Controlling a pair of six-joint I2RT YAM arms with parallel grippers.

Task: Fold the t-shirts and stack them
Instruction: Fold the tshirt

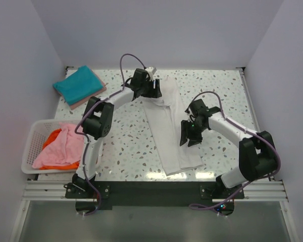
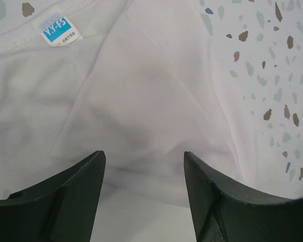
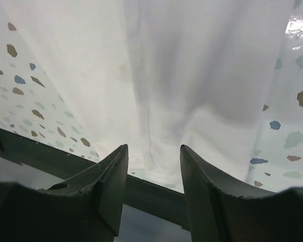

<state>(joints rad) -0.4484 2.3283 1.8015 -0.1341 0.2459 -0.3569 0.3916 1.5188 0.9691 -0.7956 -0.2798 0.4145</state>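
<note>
A white t-shirt [image 1: 166,126], folded into a long narrow strip, lies down the middle of the table from back to front. My left gripper [image 1: 155,91] is open and hovers over its collar end; the left wrist view shows the white cloth [image 2: 141,96] with a blue label [image 2: 60,31] at the upper left. My right gripper [image 1: 188,140] is open above the strip's right edge near the hem; the right wrist view shows the cloth [image 3: 192,75] beyond its fingers. A folded teal t-shirt [image 1: 79,83] lies on a pink one at the back left.
A white lattice basket [image 1: 34,146] at the left edge holds crumpled pink [image 1: 60,148] and orange [image 1: 53,136] shirts. The table is speckled white terrazzo [image 1: 222,96]. A black rail [image 1: 156,189] runs along the near edge.
</note>
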